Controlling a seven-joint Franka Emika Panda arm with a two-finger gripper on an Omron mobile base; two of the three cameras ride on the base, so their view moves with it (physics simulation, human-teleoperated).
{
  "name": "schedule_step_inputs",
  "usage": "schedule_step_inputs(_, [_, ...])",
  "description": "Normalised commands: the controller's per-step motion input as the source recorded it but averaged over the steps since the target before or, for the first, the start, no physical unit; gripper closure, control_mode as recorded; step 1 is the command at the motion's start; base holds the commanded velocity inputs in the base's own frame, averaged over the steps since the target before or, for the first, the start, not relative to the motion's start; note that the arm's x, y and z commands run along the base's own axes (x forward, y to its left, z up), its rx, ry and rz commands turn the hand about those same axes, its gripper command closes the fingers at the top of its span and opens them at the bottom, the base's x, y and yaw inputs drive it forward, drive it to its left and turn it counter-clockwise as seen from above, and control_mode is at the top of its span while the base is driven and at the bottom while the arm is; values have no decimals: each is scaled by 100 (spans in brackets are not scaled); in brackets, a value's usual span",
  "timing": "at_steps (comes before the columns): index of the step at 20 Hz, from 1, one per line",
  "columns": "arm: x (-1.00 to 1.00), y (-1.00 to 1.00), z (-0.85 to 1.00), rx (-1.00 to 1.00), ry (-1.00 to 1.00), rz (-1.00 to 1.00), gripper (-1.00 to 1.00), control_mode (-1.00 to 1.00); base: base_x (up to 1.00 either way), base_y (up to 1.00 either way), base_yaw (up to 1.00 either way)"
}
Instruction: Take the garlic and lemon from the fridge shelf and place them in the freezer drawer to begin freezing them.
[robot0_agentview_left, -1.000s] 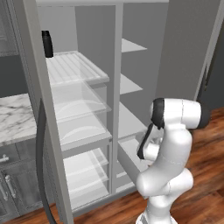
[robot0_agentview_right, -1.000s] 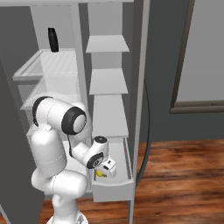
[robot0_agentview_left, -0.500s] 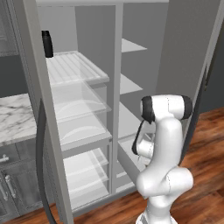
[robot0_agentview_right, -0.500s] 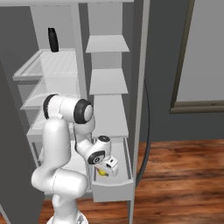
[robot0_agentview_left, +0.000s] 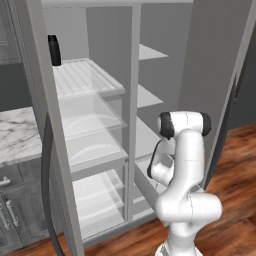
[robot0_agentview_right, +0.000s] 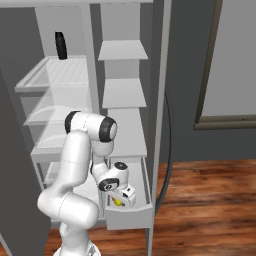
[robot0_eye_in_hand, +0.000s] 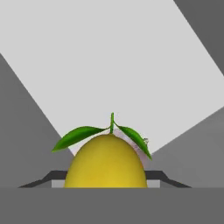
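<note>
The lemon (robot0_eye_in_hand: 106, 162), bright yellow with two green leaves, sits close up between my dark fingertips (robot0_eye_in_hand: 162, 176). My gripper (robot0_agentview_right: 123, 197) is shut on the lemon (robot0_agentview_right: 117, 202) and reaches down inside the open freezer drawer (robot0_agentview_right: 129, 216), just above its pale floor (robot0_eye_in_hand: 109, 65). A pinkish-white speck shows behind the lemon's right leaf; I cannot tell whether it is the garlic. In the left base view my arm covers most of the freezer drawer (robot0_agentview_left: 143, 181). The ribbed fridge shelf (robot0_agentview_left: 84, 77) (robot0_agentview_right: 56, 74) lies high in the left compartment, bare apart from a bottle.
A black bottle (robot0_agentview_left: 54, 50) (robot0_agentview_right: 60, 45) stands at the back of the ribbed shelf. Clear curved-front bins (robot0_agentview_left: 92, 127) sit below it. Small grey shelves (robot0_agentview_right: 124, 92) stack above the drawer. A marble counter (robot0_agentview_left: 17, 135) lies left of the fridge, wooden floor (robot0_agentview_right: 210, 200) to the right.
My arm's upper links have swung towards the fridge, and the gripper with the lemon has sunk slightly deeper into the drawer.
</note>
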Motion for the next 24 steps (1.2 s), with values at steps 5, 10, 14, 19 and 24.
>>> schedule_step_inputs(5, [-30,0,-52,0,0,0,100,-100,0,0,0])
schedule_step_inputs(10, [-68,7,-53,0,0,0,-100,-100,0,0,0])
schedule_step_inputs(14, [-56,6,-19,0,0,0,-100,-100,0,0,0])
schedule_step_inputs(19, [-16,0,0,2,0,0,-100,-100,0,0,0])
schedule_step_inputs(24, [-1,-1,31,3,-2,0,-100,-100,0,0,0])
